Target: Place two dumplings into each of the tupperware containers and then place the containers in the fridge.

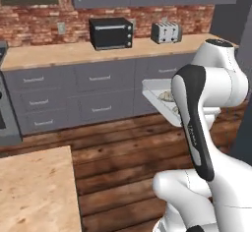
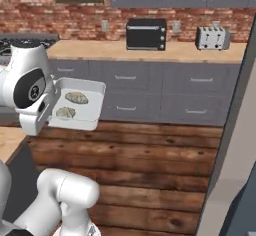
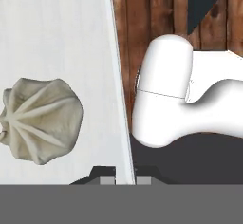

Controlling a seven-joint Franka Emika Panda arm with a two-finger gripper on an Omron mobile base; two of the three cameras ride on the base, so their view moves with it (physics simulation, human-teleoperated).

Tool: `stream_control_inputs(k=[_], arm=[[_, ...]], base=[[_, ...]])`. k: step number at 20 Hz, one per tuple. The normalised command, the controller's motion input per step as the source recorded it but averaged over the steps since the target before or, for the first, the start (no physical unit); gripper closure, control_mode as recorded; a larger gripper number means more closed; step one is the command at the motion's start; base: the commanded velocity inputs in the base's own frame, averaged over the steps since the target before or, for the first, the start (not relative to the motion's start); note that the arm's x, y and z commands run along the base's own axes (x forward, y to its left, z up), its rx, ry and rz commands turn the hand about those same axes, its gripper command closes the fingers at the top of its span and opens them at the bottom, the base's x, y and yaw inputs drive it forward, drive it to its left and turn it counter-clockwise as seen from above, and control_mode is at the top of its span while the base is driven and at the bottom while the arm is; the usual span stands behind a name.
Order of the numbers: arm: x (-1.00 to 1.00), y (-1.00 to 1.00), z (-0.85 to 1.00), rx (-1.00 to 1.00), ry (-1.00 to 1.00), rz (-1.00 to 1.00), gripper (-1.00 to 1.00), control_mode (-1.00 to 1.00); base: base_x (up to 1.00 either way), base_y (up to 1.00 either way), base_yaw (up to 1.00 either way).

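Right base view shows the whitish tupperware container point(image 2: 92, 91) carried in the air over the wooden floor point(image 2: 150, 150), away from any worktop, with two dumplings point(image 2: 76, 97) lying inside it. In the hand view the tool point(image 3: 124, 178) has its fingers pressed together, pinching the container's rim, so the tray extends sideways from the grip. What counts next, I judge, is the fridge point(image 2: 235, 145): its dark grey-blue side rises at the right edge of the right base view, on the far side of the tray from the arm, so the load must swing rightward.
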Motion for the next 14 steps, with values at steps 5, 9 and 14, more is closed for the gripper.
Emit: stream_control_inputs(k=[5,9,14], arm=[[0.00,0.00,0.00,0.00,0.00,0.00,1.00,1.00],[0.00,0.00,0.00,0.00,0.00,0.00,1.00,1.00],[0.00,0.00,0.00,0.00,0.00,0.00,1.00,1.00]], base=[[0.06,0.00,-0.90],[-0.03,0.00,-0.96],[-0.01,0.07,-0.90]])
